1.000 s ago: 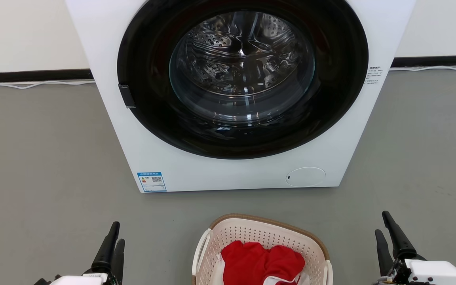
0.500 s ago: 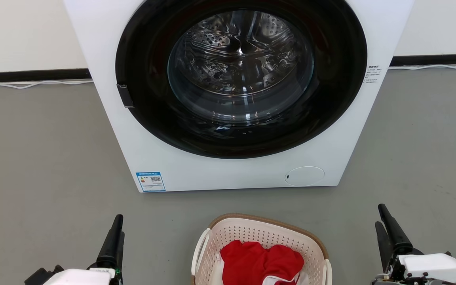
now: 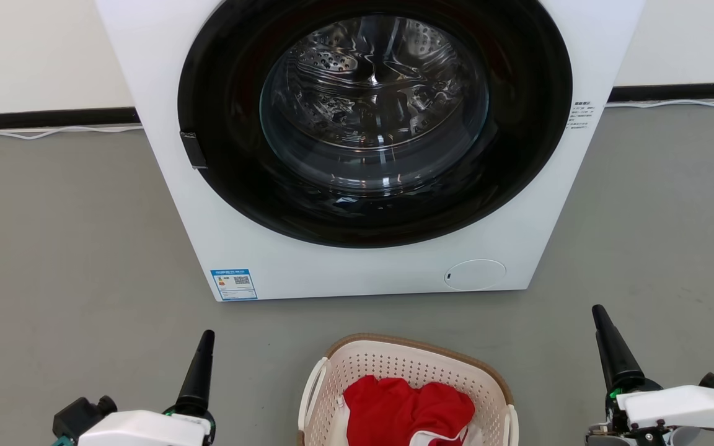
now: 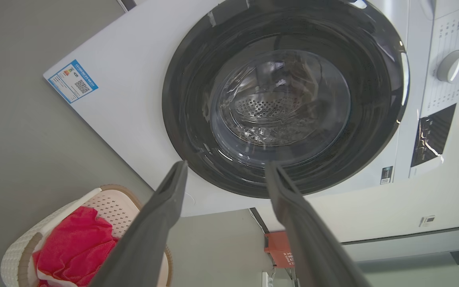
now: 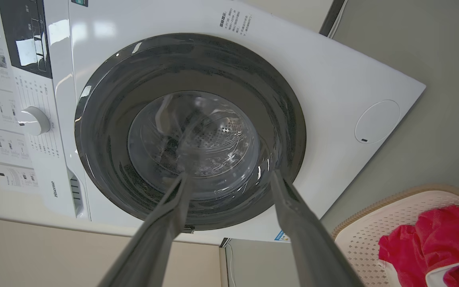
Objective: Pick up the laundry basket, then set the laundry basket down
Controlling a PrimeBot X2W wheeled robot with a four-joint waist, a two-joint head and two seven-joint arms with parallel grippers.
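We see a laundry corner in a bare room; whether it is a home or a lab we cannot tell. A front-loading washer (image 3: 369, 130) stands on a plain grey floor (image 3: 72, 235) before a white wall (image 3: 35, 49) with black skirting (image 3: 47, 118) and a loose cable (image 3: 47, 132). A basket (image 3: 413, 365) of red cloth (image 3: 406, 412) sits before the washer.

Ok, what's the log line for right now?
laundry basket: on floor, red cloth inside | left fingers: open, clear of basket | right fingers: open, clear of basket
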